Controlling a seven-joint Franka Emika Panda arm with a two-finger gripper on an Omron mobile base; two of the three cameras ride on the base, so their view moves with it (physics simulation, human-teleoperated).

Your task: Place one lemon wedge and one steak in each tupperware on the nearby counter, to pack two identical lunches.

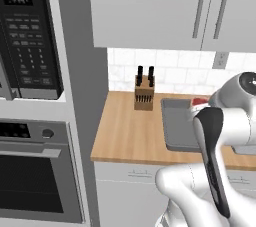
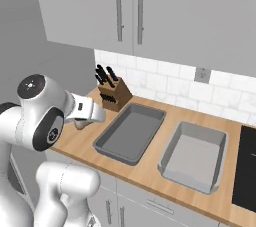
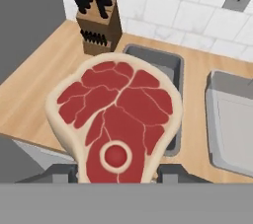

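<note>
- In my hand view a steak (image 3: 116, 122) sits between the two finger tips of the gripper (image 3: 116, 173), red meat with a pale fat rim and a round bone near its lower end.
- The tips stand close against the steak's lower edge on both sides, so I read the gripper as closed on it and carrying it.
- In the right base view the gripper (image 2: 81, 123) is just past the arm's (image 2: 40, 116) big joint, over the left end of the counter (image 2: 150, 171), and a pale bit of the steak (image 2: 81, 124) shows under the wrist.
- In the left base view a small red edge of the steak (image 1: 199, 101) peeks out behind the arm (image 1: 220, 136), above the near tray.
- Two grey trays lie side by side on the wood counter: the left tray (image 2: 129, 132) just right of the knife block (image 2: 113, 93), the right tray (image 2: 194, 156) beside it, close to the black cooktop (image 2: 246, 168).
- From the hand view the steak hangs in front of the left tray (image 3: 163, 65), with the right tray (image 3: 230, 119) off to the side.
- What I can see of both trays' floors is bare grey.
- The knife block stands upright against the tiled wall (image 2: 170, 78), near the left tray's back corner but apart from it.
</note>
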